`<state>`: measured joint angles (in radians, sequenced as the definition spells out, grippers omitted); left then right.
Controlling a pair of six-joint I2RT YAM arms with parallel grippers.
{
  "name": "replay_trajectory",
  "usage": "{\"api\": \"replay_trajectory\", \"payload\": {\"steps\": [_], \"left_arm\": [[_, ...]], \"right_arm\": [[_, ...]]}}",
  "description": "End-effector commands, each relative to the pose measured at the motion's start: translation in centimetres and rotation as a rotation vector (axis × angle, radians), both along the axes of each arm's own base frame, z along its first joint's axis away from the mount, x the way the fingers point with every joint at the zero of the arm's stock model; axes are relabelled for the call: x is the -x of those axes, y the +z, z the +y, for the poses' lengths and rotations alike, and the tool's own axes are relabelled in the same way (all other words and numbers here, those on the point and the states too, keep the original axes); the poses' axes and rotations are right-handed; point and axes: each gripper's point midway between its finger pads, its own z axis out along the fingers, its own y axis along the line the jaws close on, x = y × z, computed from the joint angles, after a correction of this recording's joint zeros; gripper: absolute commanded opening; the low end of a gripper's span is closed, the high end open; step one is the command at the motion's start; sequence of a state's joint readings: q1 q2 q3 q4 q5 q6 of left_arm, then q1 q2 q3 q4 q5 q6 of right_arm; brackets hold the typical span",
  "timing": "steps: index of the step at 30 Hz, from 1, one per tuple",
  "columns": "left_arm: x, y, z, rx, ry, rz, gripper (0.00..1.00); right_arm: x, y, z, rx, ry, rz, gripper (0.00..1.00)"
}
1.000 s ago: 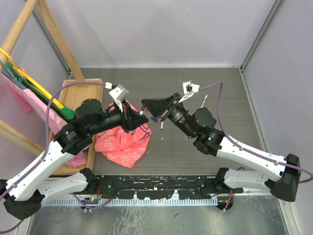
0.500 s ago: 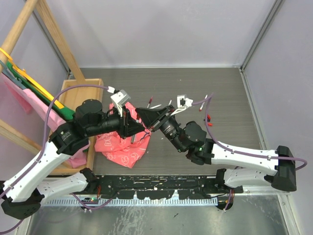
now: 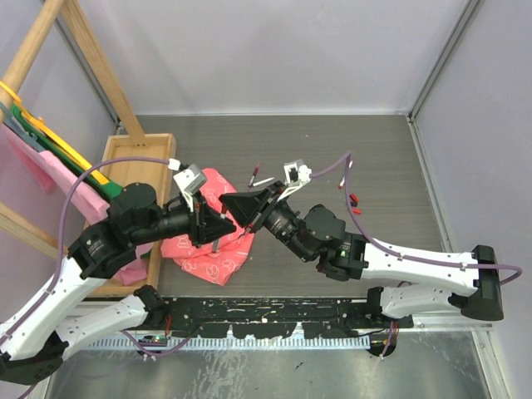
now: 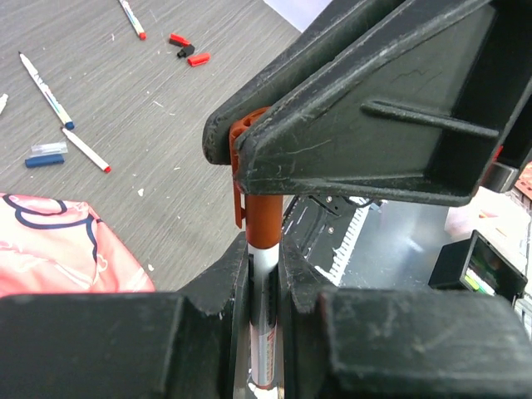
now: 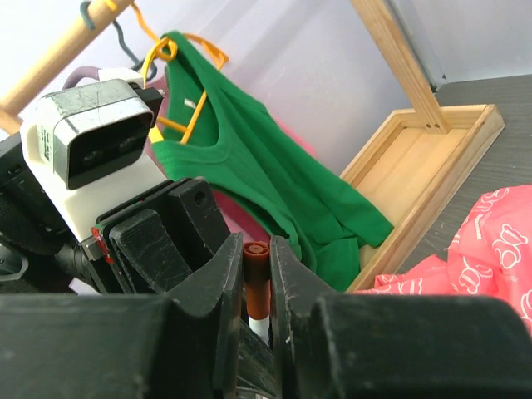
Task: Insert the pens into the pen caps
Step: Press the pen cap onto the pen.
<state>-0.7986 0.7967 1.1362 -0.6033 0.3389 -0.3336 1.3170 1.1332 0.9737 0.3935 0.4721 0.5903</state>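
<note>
Left end effector (image 3: 229, 225) over grey tabletop (image 3: 332, 150)

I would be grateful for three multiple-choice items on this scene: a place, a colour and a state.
1. Where does the cloth lie? A in the tray; B on the table beside the tray; C on the floor.
2. What colour is the cap in the right pincer? A blue; B green; C red.
3. The left pincer is: A shut on a pen; B open; C shut on the cloth.
Answers: B, it rests on the tabletop by the tray; C, both wrist views show red; A, it clamps the white barrel.
</note>
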Motion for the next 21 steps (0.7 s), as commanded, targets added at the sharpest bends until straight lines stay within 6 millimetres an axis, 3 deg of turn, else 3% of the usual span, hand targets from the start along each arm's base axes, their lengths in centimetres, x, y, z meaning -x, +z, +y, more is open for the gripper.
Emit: {"api": "replay_trajectory", "payload": {"steps": [1, 7, 12, 17, 21], "left_arm": [[-2.1, 9.2, 1.3, 0.255, 0.117, -0.314, 0.0], [-0.9, 6.8, 2.1, 0.181, 0.092, -0.276, 0.0], [-0.5, 5.2, 2.8, 0.127, 0.094, -0.247, 0.0], [-0.4, 3.4, 3.0, 0.079, 0.096, -0.203, 0.0], [-0.6, 1.9, 3.1, 0.045, 0.112, -0.161, 0.0]], "right_arm": [[4.8, -6.4, 2.7, 0.303, 0.236, -0.004, 0.0], [4.3, -3.0, 3.3, 0.275, 0.217, -0.066, 0.03], [3.9, -0.7, 2.9, 0.249, 0.186, -0.114, 0.2], [3.2, 1.5, 0.8, 0.209, 0.123, -0.171, 0.34], [2.6, 2.3, -2.2, 0.176, 0.05, -0.191, 0.4]]}}
